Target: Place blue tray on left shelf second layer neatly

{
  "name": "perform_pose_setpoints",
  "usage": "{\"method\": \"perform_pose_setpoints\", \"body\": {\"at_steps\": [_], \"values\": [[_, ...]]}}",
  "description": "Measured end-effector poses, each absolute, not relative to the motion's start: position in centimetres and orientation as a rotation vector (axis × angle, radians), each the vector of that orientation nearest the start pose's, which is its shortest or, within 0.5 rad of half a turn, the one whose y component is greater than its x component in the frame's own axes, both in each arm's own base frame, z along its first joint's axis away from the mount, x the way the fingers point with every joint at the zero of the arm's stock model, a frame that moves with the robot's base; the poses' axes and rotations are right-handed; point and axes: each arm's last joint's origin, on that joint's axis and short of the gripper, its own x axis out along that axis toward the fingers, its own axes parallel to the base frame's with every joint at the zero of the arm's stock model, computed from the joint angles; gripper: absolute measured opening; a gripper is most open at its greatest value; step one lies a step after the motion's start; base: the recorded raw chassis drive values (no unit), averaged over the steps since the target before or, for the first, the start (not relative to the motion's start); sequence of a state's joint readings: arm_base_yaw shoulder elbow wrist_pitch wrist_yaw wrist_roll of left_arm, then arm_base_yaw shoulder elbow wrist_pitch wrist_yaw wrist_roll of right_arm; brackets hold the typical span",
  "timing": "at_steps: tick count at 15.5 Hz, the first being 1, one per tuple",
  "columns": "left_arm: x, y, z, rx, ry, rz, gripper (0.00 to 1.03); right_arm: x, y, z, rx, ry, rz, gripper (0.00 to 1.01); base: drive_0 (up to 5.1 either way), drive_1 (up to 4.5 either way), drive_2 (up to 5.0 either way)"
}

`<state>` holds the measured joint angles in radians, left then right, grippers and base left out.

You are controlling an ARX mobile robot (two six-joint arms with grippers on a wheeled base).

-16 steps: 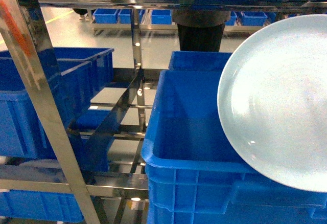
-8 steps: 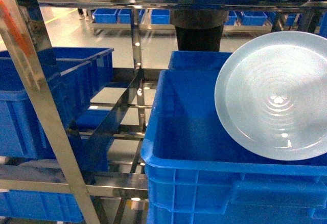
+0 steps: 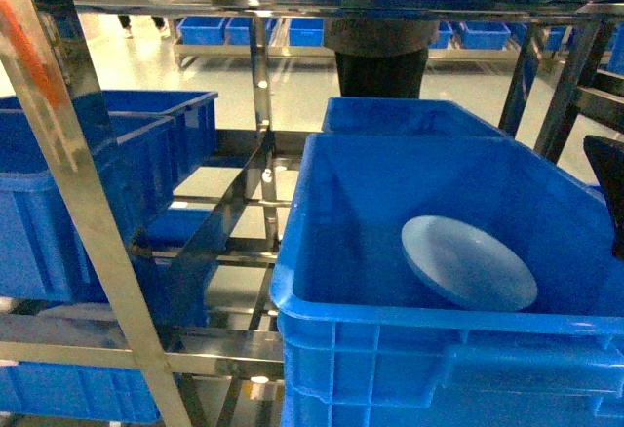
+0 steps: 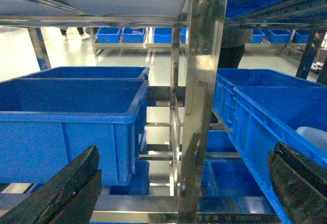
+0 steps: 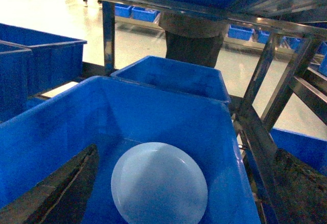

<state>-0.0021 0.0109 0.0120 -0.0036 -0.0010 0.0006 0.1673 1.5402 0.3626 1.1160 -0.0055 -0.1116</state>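
- Pale blue tray point(image 5: 159, 184) lies tilted inside a deep blue crate point(image 3: 341, 281), toward its right half; nothing touching it
- crate sits on the stainless left shelf point(image 3: 73, 213), upright and rails on its left; a second crate point(image 5: 171, 75) right behind, more crates point(image 4: 71, 116) in the next bay
- right end effector point(image 5: 168, 203) above the crate looking forward across it; fingers point(image 5: 56, 193) spread wide either side of the tray, holding nothing
- left end effector point(image 4: 179, 193) out in front of the rack, fingers also spread, empty
- step, my read: release done, tray is down; cannot confirm from here which layer this is
- next: lift right arm straight up clear of the crate walls; nudge the tray level
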Motion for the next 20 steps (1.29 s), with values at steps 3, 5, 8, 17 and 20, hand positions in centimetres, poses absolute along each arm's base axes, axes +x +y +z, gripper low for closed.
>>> {"method": "perform_pose_setpoints", "body": {"at_steps": [3, 5, 8, 17, 20], "values": [[9.8, 0.0, 16.6, 0.001, 0.002, -0.001, 0.98, 22.1, 4.4, 17.3, -0.105, 0.022, 0.194, 0.98, 0.0, 0.00, 0.0], [9.8, 0.0, 16.6, 0.000, 0.002, -0.001, 0.98, 19.8, 3.6, 18.2, -0.098, 0.008, 0.181, 0.98, 0.0, 0.00, 0.0], [9.8, 0.0, 16.6, 0.000, 0.002, -0.001, 0.98, 16.4, 1.7, 18.2, -0.097, 0.023, 0.149, 0.98, 0.0, 0.00, 0.0], [9.8, 0.0, 16.6, 0.001, 0.002, -0.001, 0.98, 10.0, 0.8, 17.0, -0.097, 0.059, 0.146, 0.98, 0.0, 0.00, 0.0], [9.8, 0.0, 16.6, 0.001, 0.002, -0.001, 0.98, 9.7, 0.2, 16.3, -0.099, 0.061, 0.119, 0.98, 0.0, 0.00, 0.0]]}}
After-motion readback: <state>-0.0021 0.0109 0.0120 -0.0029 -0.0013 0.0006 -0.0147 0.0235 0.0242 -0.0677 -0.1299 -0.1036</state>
